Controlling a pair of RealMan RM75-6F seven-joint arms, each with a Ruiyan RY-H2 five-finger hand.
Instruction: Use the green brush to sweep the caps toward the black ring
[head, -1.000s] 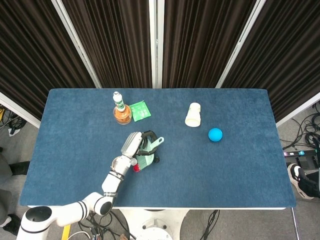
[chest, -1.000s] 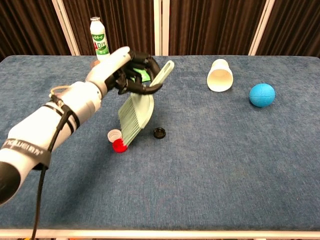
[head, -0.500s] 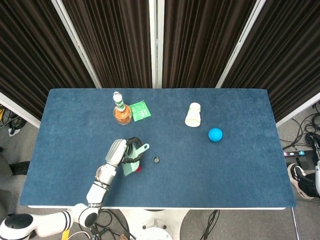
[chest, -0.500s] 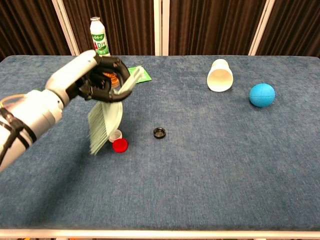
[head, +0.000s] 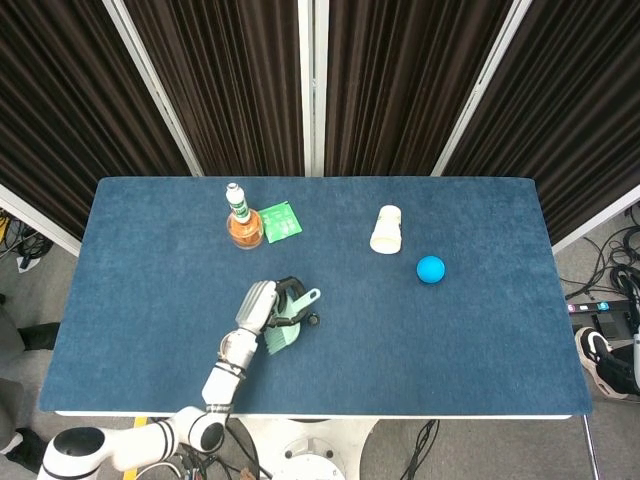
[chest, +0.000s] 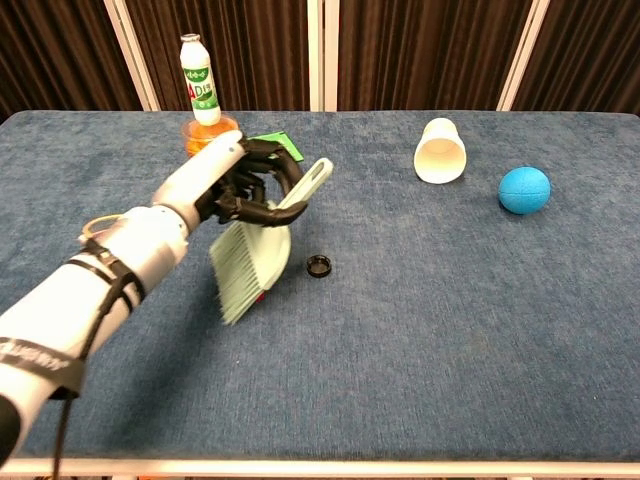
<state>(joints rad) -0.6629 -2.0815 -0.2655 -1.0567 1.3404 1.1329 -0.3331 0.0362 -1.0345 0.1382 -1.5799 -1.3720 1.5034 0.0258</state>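
- The left hand (chest: 235, 180) grips the green brush (chest: 255, 255) by its handle, fingers (chest: 262, 207) curled around it; the right hand is not in view.
- The brush hangs tilted over the middle of the front half of the tabletop (chest: 420, 340), handle up toward the far edge, bristles down toward the front-left. Whether the bristle tips touch the cloth cannot be told from either view.
- The black ring (chest: 319, 266) lies just right of the brush head, apart from it, on bare cloth.
- The caps are almost wholly hidden behind the brush in the chest view. Only a sliver of red shows at the brush's right edge, probably the red cap (chest: 262, 295); no other cap can be made out.
- In the head view the brush (head: 287, 322) covers the spot just left of the ring (head: 314, 320), so no cap shows there either.
- Judged from this, the sweep is under way but not finished: the visible cap is near the ring, not beside it or touching it.
- What is left, as a guess: bring the bristles down on the left side of the caps and push them right, toward the ring.
- Near the far edge stand a bottle (chest: 200, 66) and a green packet (head: 280, 220); a paper cup (chest: 441, 151) and a blue ball (chest: 524, 190) lie toward the right.
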